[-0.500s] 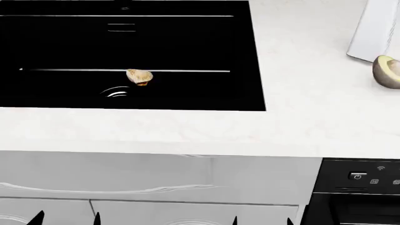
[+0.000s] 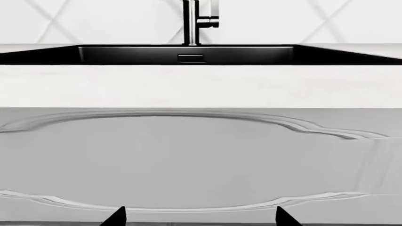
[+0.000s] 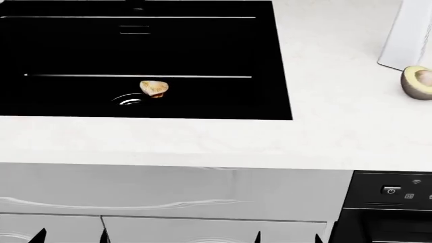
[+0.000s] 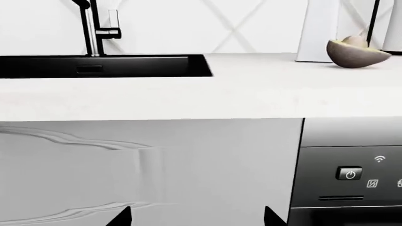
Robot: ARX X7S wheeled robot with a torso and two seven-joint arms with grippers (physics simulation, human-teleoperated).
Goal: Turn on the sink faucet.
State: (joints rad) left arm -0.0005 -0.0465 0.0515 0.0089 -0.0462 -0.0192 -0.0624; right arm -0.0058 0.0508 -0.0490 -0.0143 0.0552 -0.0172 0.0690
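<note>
The sink faucet (image 2: 191, 22) stands behind the basin with a short side lever (image 2: 210, 21); it also shows in the right wrist view (image 4: 94, 29). It is out of the head view. The sink (image 3: 202, 45) is a glossy black basin with a ringed drain (image 3: 128, 100) and a tan shell-like piece (image 3: 155, 88) beside it. My left gripper (image 3: 72, 237) (image 2: 199, 219) and right gripper (image 3: 288, 238) (image 4: 197, 219) are both open and empty. They sit low in front of the cabinet, far below and short of the faucet.
A halved avocado (image 3: 417, 82) (image 4: 355, 52) lies on the white counter (image 3: 202, 142) at the right, next to a white upright container (image 3: 407, 35). A black oven panel (image 3: 391, 191) (image 4: 351, 174) is at the lower right. Pale cabinet fronts (image 2: 188, 160) face both grippers.
The head view has shifted slightly, so everything sits a little further right. The shell-like piece in the sink has turned slightly. The grippers remain open.
</note>
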